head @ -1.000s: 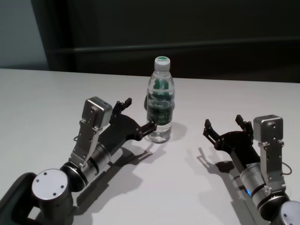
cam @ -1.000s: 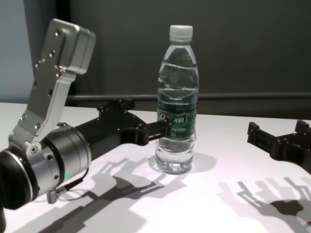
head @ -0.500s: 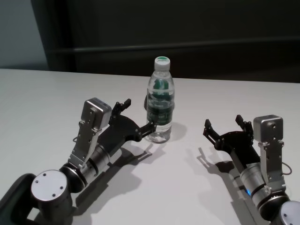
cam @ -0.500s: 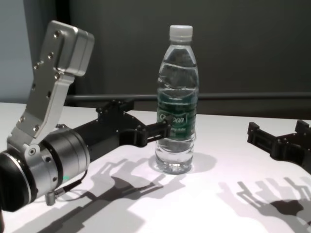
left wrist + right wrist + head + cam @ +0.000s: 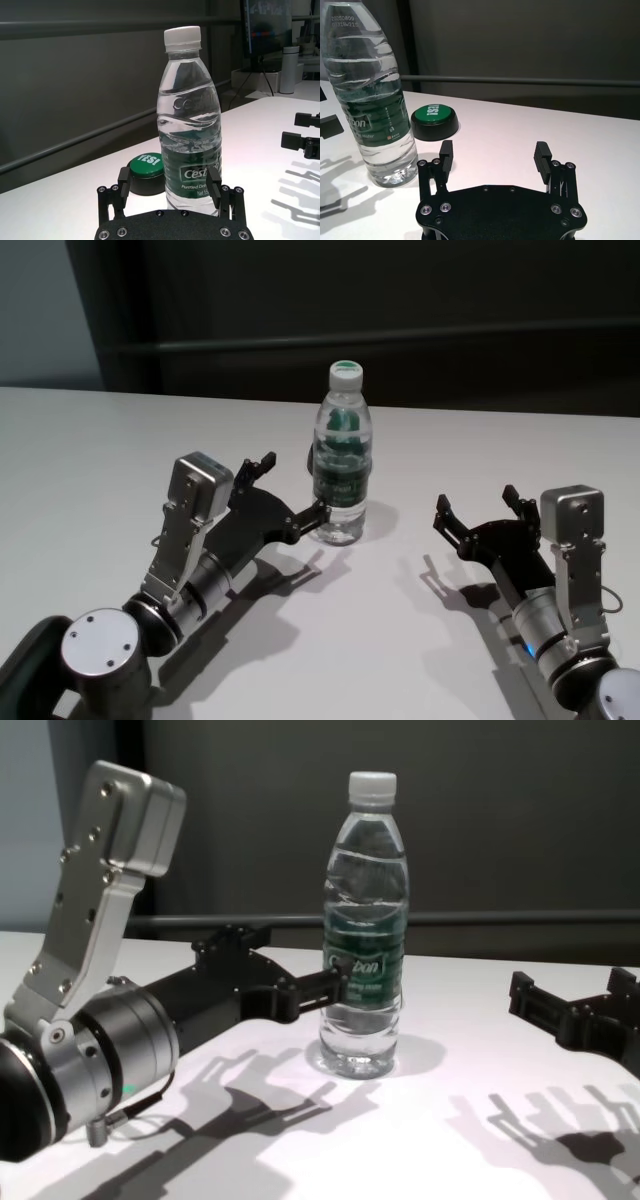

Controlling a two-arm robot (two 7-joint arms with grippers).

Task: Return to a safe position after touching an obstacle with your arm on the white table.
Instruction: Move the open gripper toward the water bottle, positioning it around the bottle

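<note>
- Water bottle (image 5: 341,455): a tall clear plastic bottle with a white screw cap and a dark green label. It stands upright on the white table (image 5: 90,445), toward the table's far edge, and every place below is given from this bottle.
- White table: a wide, plain white top that spreads out on all sides of the bottle, with a dark wall behind it.
- Left arm (image 5: 95,1050): it lies low over the table on the bottle's left and near side, reaching toward the bottle. A silver camera housing stands up from its wrist.
- Right arm (image 5: 545,610): it sits low over the table, well apart from the bottle on the bottle's right and near side.
- Left gripper (image 5: 292,490): its two black fingers are spread apart and hold nothing. In the head view one fingertip (image 5: 318,508) sits right against the bottle's lower left side. The other fingertip is farther left, apart from the bottle. The left wrist view shows the bottle straight ahead of the spread fingers.
- Right gripper (image 5: 480,510): its fingers are spread wide and hold nothing. It is well apart from the bottle.
- Green button (image 5: 435,121): a round green push button on a black base, with white lettering on top. It rests on the table just behind the bottle.
</note>
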